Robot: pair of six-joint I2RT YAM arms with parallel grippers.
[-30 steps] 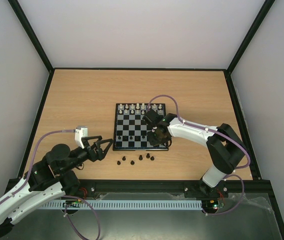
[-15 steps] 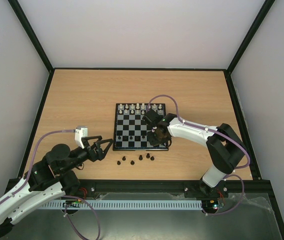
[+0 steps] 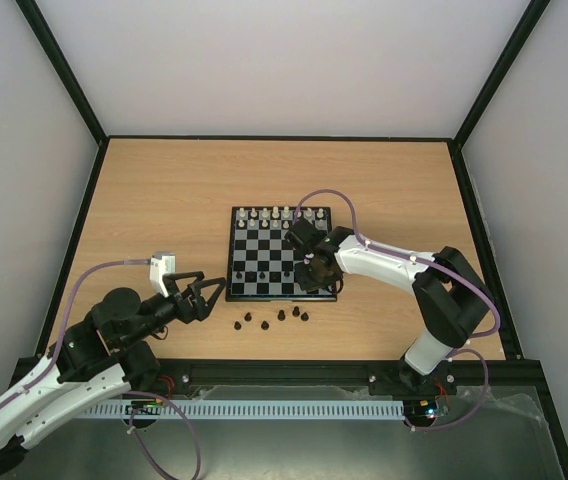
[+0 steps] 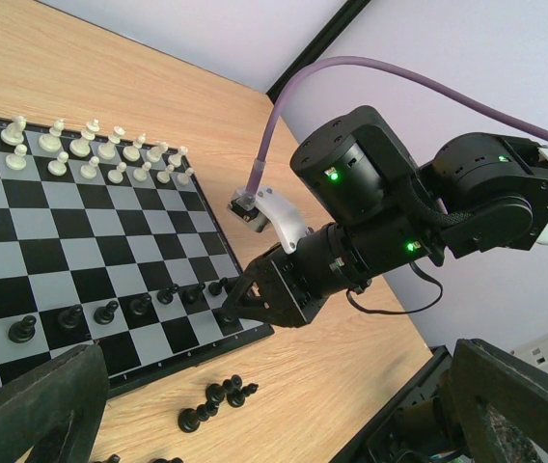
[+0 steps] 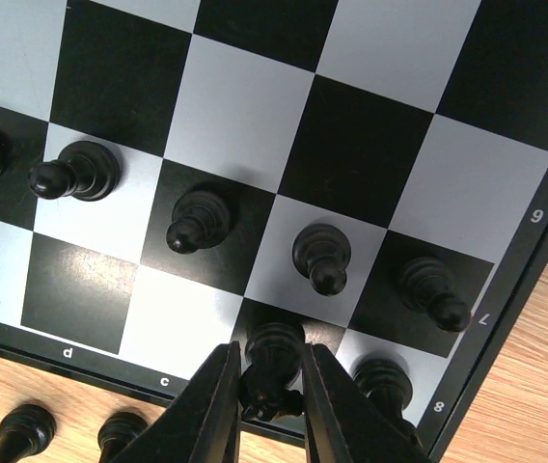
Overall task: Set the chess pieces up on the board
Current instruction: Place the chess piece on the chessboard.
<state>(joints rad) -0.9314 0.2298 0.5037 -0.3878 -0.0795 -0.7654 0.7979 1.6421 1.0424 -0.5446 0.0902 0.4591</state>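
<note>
The board (image 3: 280, 297) lies mid-table with a row of dark pawns (image 3: 257, 273) near its front edge. My right gripper (image 3: 312, 276) is low over the board's near right corner. In the right wrist view it (image 5: 269, 386) is shut on a dark chess piece (image 5: 274, 362) standing on a black square of the nearest row, beside another dark piece (image 5: 380, 381) in the corner. Several dark pieces (image 3: 269, 319) lie on the table in front of the board. My left gripper (image 3: 211, 298) is open and empty, left of the board.
White pieces (image 3: 279, 215) fill the board's far rows. The left wrist view shows the right arm's gripper (image 4: 231, 307) at the board's edge (image 4: 158, 362) and loose dark pieces (image 4: 211, 400) on the wood. A black frame rims the table.
</note>
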